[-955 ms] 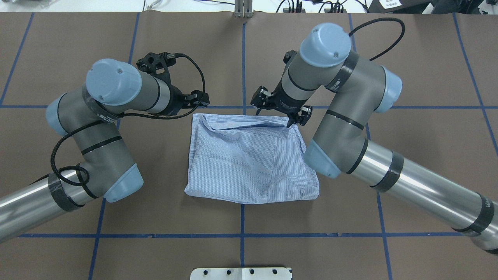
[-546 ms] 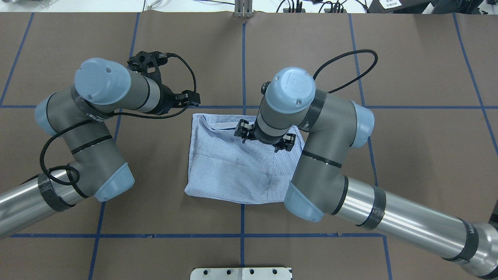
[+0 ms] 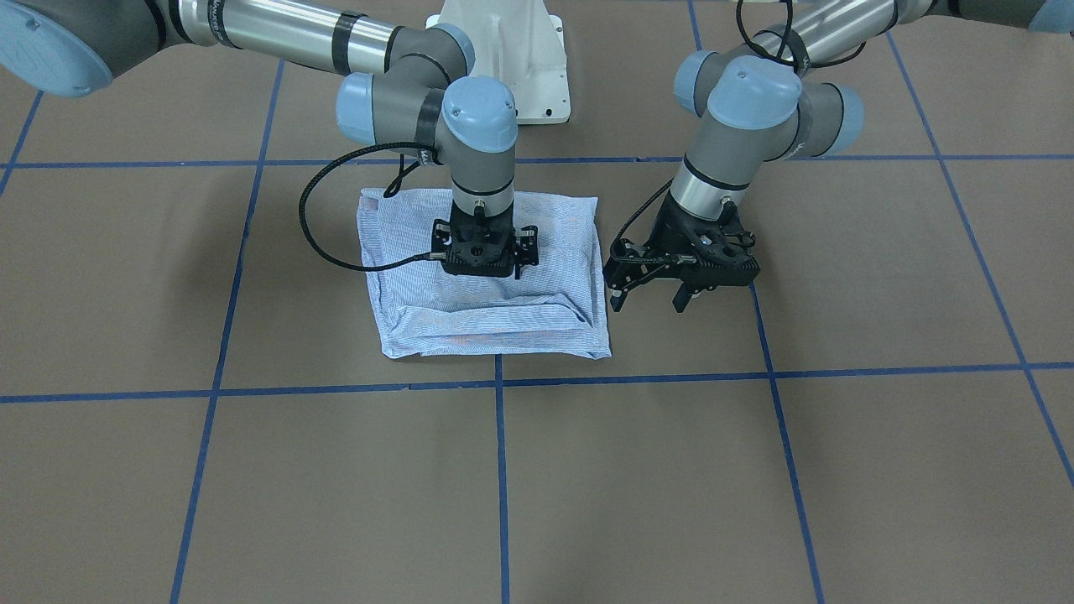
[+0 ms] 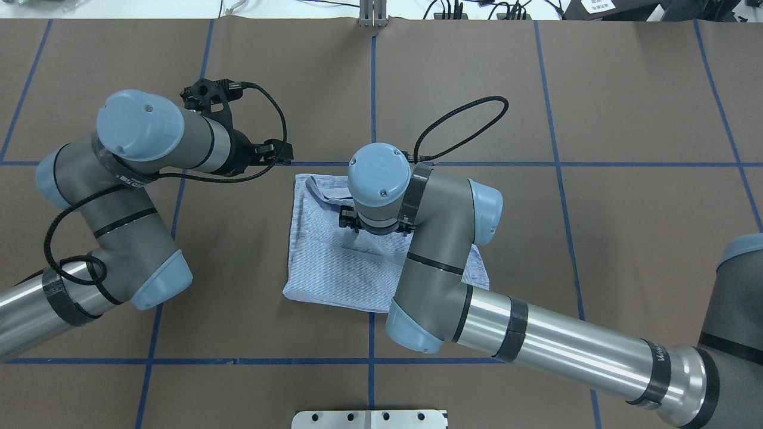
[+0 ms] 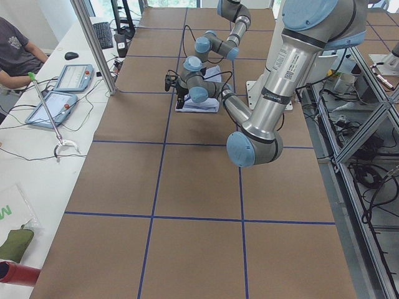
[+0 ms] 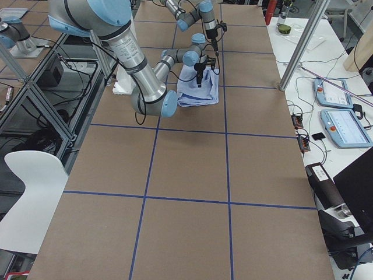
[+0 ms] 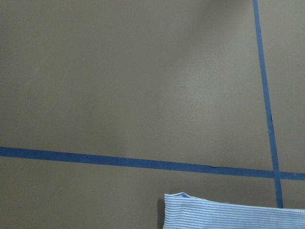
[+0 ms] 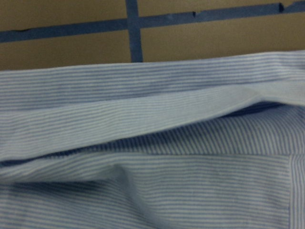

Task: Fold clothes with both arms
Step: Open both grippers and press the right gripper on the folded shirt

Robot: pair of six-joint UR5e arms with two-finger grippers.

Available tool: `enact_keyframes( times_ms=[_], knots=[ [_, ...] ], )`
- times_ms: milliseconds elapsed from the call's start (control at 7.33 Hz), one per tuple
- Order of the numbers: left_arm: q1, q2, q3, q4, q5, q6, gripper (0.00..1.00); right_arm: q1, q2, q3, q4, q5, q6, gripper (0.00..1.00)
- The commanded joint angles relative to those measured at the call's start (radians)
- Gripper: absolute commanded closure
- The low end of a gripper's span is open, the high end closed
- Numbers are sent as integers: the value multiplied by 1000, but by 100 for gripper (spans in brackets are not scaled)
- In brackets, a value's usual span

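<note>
From the robot's left side, the grey-silver tubular left arm (image 4: 119,208) with light blue joint caps holds its black two-finger left gripper (image 3: 648,300) just off the shirt's left edge, near the far corner. Its fingers are spread apart and hold nothing, hanging above the bare brown paper-covered desk (image 4: 626,238). The left wrist camera catches only one corner of cloth at the bottom of its picture.

In the middle lies the light blue, finely white-striped shirt (image 4: 325,256), folded into a roughly square packet beside a crossing of the blue tape lines (image 4: 374,89). A raised fold (image 8: 143,114) runs side to side near its far edge.

The black two-finger right gripper (image 3: 480,267) points straight down over the packet's far half, so the shirt is directly under it. That makes the right arm (image 4: 429,238) clearly the nearer one for any pressing or pinching of that fold. Its fingertips are hidden: the wrist covers them from above, the gripper body from the front, and the wrist camera shows only the striped fold and the taped desk beyond it. The gripper is spread, but I cannot tell whether it is touching the cloth.
</note>
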Motion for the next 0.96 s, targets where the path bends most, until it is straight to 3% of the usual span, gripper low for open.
enact_keyframes(
  times_ms=[0,136,273,819],
  knots=[
    [-1,2,-14,0,0,-4,0,56,69,-163,102,-20,-54,0],
    [-2,4,-20,0,0,-5,0,91,100,-258,186,-21,-82,0],
    [-2,4,-22,0,0,-7,0,132,111,-286,222,-20,-114,0],
    [-8,6,-31,0,0,-5,0,223,131,-267,212,17,-168,0]
  ],
)
